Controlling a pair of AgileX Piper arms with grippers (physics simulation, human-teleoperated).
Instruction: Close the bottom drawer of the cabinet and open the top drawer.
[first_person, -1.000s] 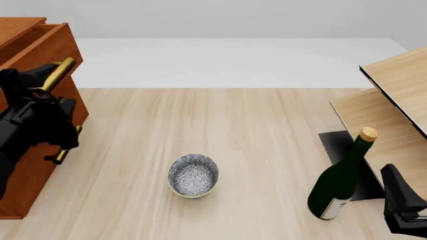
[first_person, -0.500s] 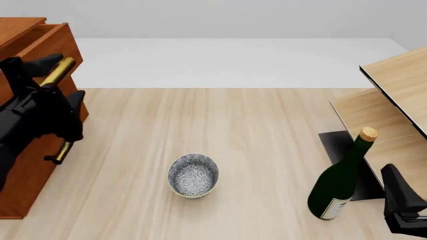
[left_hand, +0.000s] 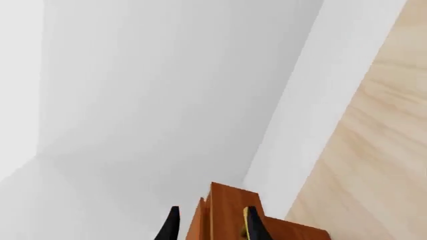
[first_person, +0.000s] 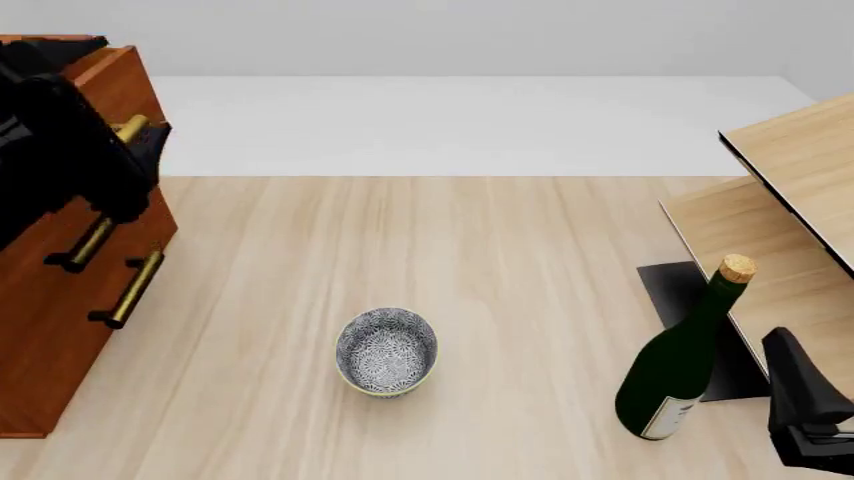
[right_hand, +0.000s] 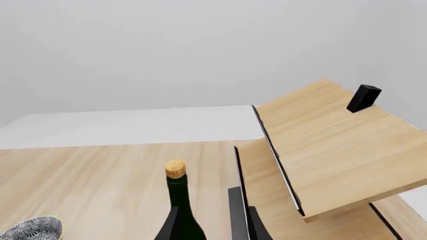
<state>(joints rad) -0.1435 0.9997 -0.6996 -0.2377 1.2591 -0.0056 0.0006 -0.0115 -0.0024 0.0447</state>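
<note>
Reddish-brown wood marks the cabinet (first_person: 60, 300) at the table's left edge, its bottom drawer (first_person: 67, 350) looking shut; the top drawer (first_person: 127, 85) is where the left gripper (first_person: 94, 150) hangs, fingers (left_hand: 252, 227) narrowly apart, clear of the brass handle (first_person: 130, 128). I'd lift up and away from the bar, the drawer being already open. Right of the cabinet sit a patterned bowl (first_person: 386, 351) and wine bottle (first_person: 683, 355); the right gripper (right_hand: 210, 227) idles, slightly parted.

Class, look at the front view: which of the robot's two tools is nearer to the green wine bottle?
Right. The right tool sits just beside the wine bottle, at the table's near right corner. The left tool is far across the table, up against the cabinet.
</note>
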